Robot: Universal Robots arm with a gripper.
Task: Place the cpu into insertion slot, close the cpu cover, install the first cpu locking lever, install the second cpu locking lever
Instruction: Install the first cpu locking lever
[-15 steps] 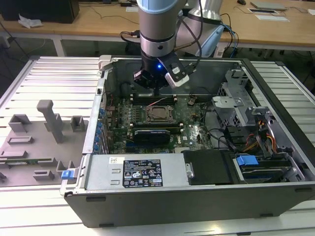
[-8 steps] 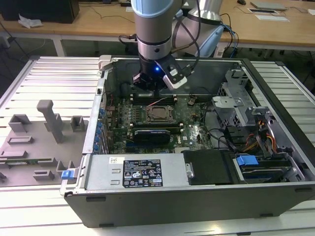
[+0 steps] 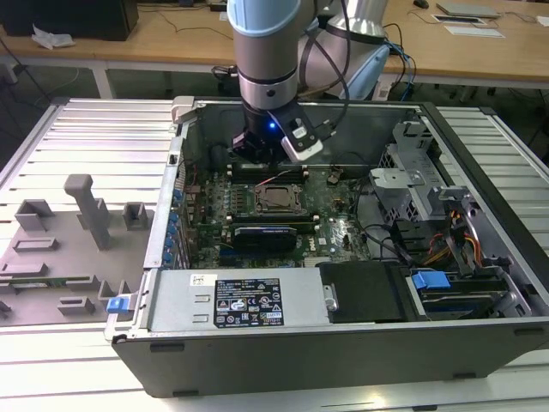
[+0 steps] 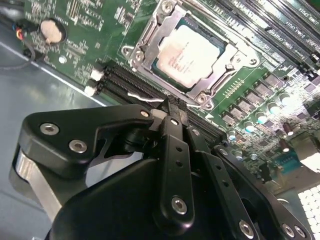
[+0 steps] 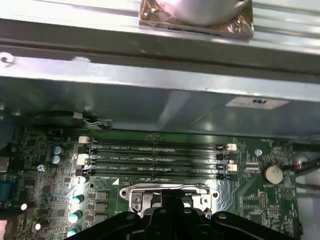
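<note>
The cpu (image 4: pixel 192 50) shows its pale metal top, lying flat in the insertion slot (image 3: pixel 276 198) on the green board. The silvery cpu cover (image 4: pixel 150 37) lies down around it, framing the chip in its window. In the first wrist view the cover's metal edge (image 5: pixel 135 197) peeks out just past my fingertips. My gripper (image 4: pixel 169 106) hangs just above the board beside the socket, over the black memory slots, its fingers pressed together with nothing between them. In the exterior view my gripper (image 3: pixel 264 159) sits low inside the open case, behind the socket.
Long black memory slots (image 5: pixel 155 155) run between the socket and the case wall (image 5: pixel 160 95). A black card (image 3: pixel 264 233) lies in front of the socket. Drive cage and cables (image 3: pixel 420 197) crowd the exterior view's right. A grey fixture tray (image 3: pixel 77 232) stands outside on the left.
</note>
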